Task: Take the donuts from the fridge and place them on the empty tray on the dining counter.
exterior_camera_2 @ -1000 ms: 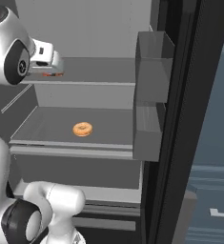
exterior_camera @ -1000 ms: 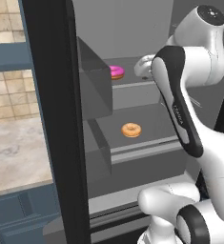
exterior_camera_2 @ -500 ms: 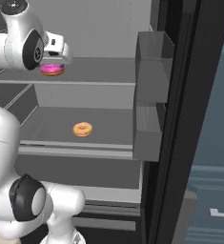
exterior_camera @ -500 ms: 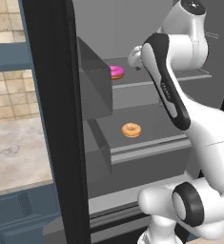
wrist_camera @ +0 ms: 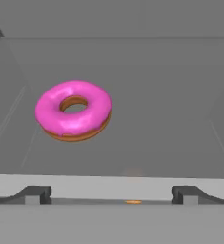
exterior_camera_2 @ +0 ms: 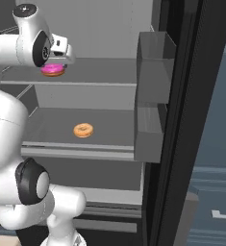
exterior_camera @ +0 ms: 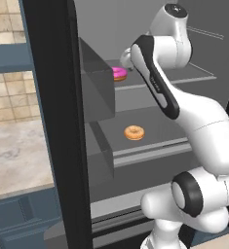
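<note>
Item: pink-frosted donut [wrist_camera: 74, 110], flat on the fridge's upper shelf [exterior_camera: 194, 73], near its front edge. Gripper [wrist_camera: 111, 194] jaws released, empty, short of it. Advice: shift toward the donut, centre, descend straddling ring.

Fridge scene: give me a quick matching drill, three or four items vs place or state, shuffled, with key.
Column one:
1. pink donut
2. orange donut
3. gripper
4. fridge door bins

Column two:
A. on the lower shelf, alone
B. open, holding nothing, short of the pink donut
C. see-through, stacked on the inside of the open door
D. on the upper shelf, ahead and left of the fingertips in the hand view

Pairs: 1-D, 2-A, 3-B, 4-C
</note>
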